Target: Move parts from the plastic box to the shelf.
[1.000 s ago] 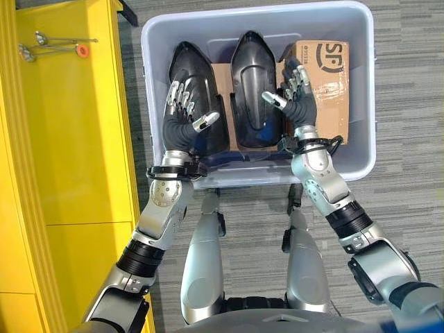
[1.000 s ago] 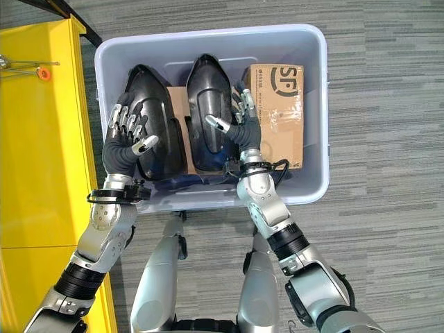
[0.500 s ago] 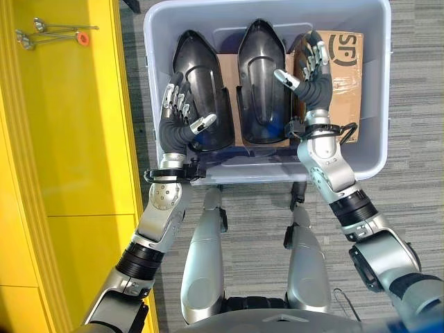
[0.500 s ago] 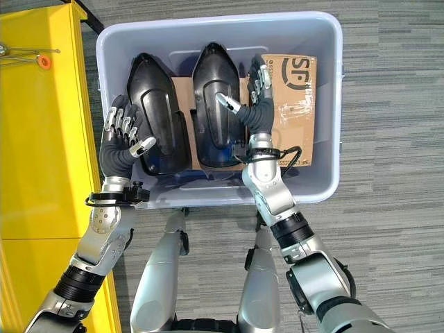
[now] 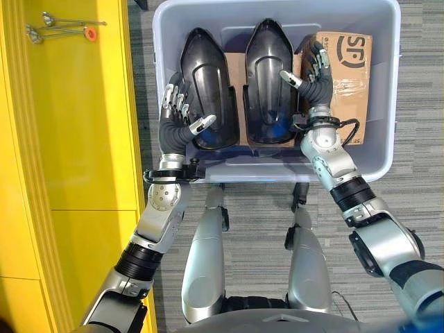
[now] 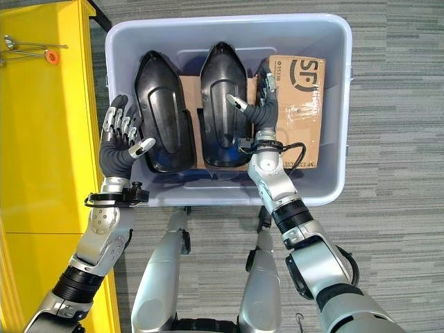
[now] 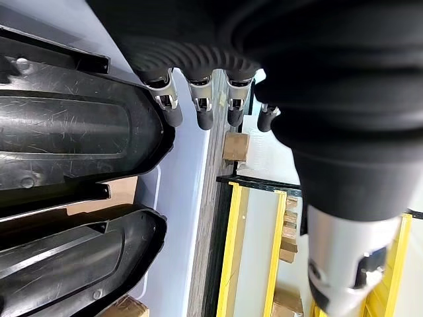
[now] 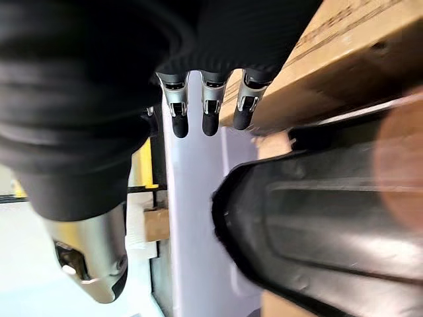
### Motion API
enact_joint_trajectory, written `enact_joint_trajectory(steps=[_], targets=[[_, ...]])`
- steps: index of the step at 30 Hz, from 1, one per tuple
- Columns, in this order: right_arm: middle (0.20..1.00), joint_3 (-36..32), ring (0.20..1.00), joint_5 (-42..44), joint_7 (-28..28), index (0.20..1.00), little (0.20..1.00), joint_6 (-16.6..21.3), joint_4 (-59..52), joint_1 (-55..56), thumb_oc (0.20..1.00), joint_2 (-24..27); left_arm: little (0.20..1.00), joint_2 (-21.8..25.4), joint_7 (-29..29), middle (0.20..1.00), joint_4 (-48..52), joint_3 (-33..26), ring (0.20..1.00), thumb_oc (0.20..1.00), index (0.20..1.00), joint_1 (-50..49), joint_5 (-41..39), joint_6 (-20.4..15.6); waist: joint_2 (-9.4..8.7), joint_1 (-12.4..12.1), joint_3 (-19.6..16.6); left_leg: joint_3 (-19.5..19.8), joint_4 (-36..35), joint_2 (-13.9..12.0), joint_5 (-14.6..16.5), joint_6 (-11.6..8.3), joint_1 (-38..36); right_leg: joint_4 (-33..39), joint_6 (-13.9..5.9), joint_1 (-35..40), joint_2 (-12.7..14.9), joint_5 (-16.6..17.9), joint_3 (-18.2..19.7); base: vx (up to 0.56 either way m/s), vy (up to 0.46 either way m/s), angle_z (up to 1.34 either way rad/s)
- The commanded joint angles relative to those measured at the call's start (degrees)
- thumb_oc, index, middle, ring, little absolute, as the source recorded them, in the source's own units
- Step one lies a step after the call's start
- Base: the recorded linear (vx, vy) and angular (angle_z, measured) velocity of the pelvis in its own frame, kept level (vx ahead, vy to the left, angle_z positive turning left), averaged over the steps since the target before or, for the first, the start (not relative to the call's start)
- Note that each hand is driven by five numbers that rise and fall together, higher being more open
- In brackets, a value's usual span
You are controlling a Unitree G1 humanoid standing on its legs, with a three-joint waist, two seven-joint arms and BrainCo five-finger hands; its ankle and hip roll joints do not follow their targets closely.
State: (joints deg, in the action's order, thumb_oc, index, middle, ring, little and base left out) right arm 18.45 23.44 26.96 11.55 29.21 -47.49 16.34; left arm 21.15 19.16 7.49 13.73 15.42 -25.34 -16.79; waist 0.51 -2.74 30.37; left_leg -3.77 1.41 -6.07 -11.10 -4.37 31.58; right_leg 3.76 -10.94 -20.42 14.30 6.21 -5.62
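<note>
The left hand (image 5: 179, 118) and right hand (image 5: 313, 76), fingers spread and empty, flank two glossy black moulded shells (image 5: 207, 97) (image 5: 269, 83) in the pale grey plastic box (image 5: 388, 139).

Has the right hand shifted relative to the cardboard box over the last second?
Yes. The right hand has slid slightly forward along the left edge of the cardboard box.

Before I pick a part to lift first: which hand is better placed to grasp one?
Probably the right hand: it is open inside the plastic box, against the middle black part. The left hand, also open, hangs at the box's outer wall.
</note>
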Motion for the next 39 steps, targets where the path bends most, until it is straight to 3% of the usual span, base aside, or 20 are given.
enact_joint_trajectory(steps=[1,22,39], targets=[[1.000,-1.9,1.000,-1.1,0.3,1.000,1.000,1.8,-1.6,-3.9,1.000,1.5,1.000,2.5,0.2,1.000,5.8,1.6,1.000,1.000,1.000,-0.7,0.9,-3.8,0.77,-0.5,-0.6,-2.0,7.9,-3.9,8.1,-2.49,-0.6,-9.0,0.64,-5.8,5.5,-1.4,0.9,0.00,0.000,0.00],[1.000,-2.8,1.000,1.3,0.6,1.000,1.000,1.0,13.8,-3.2,1.000,1.4,1.000,2.4,0.8,1.000,5.7,3.0,1.000,1.000,1.000,-0.4,1.1,-4.3,1.55,-0.5,-0.6,-2.0,7.5,-4.0,7.5,-2.45,1.0,-10.1,0.84,-8.2,5.0,-1.7,1.2,0.00,0.000,0.00],[1.000,-3.3,1.000,5.7,-1.9,1.000,1.000,-1.3,39.1,-5.2,1.000,-0.6,1.000,1.8,0.9,1.000,4.3,5.7,1.000,1.000,1.000,1.4,0.6,-5.2,3.81,-2.2,-0.6,-1.5,7.2,-3.4,7.8,-2.50,2.0,-10.1,0.51,-8.5,5.2,-2.4,0.3,0.00,0.000,0.00]])
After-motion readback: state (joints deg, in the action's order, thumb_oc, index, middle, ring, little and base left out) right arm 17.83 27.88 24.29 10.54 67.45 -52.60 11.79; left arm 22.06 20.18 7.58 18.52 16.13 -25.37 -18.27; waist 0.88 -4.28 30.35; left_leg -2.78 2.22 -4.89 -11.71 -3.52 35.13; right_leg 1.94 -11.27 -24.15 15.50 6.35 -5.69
